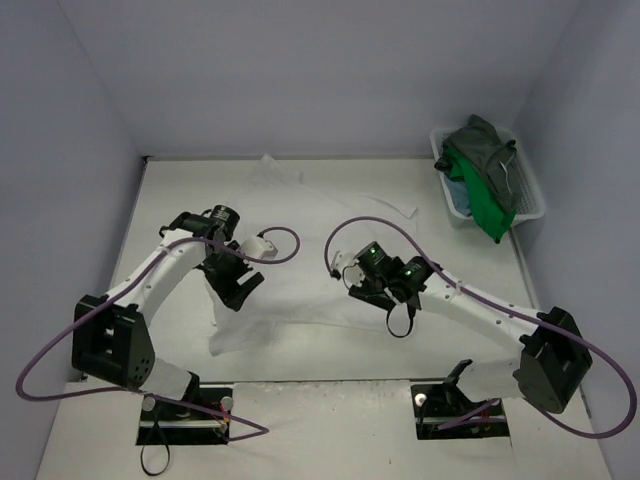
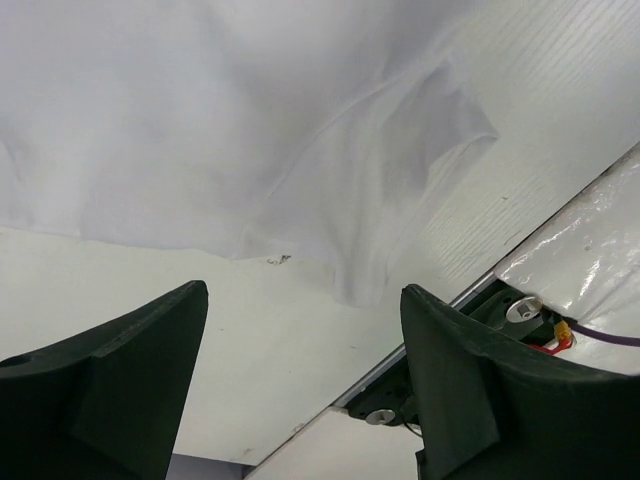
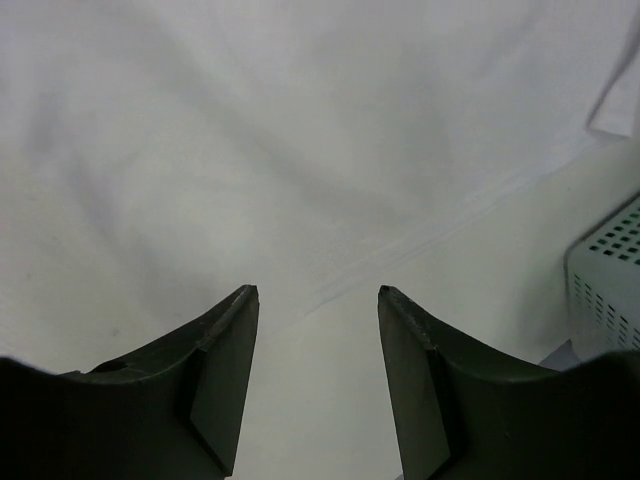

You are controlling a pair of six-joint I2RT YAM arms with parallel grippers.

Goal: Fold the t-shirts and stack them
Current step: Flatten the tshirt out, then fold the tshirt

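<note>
Only overhead: coloured t-shirts (image 1: pixel 482 178) in basket (image 1: pixel 534 188)

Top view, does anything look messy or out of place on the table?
The white t-shirt lies askew and wrinkled, not yet folded. At the far right, the bright green shirt spills over the rim of the basket, with the dark grey-green shirt heaped on top.

1. White t-shirt (image 1: pixel 300 290) is showing soft, matt cloth, lightly creased.
2. Table (image 1: pixel 330 405) is looking smooth, matt off-white.
3. Basket (image 1: pixel 533 205) is reading as white perforated plastic.
4. Fingers (image 2: pixel 120 390) of the left gripper (image 2: pixel 302 290) are looking dark, matt plastic.
</note>
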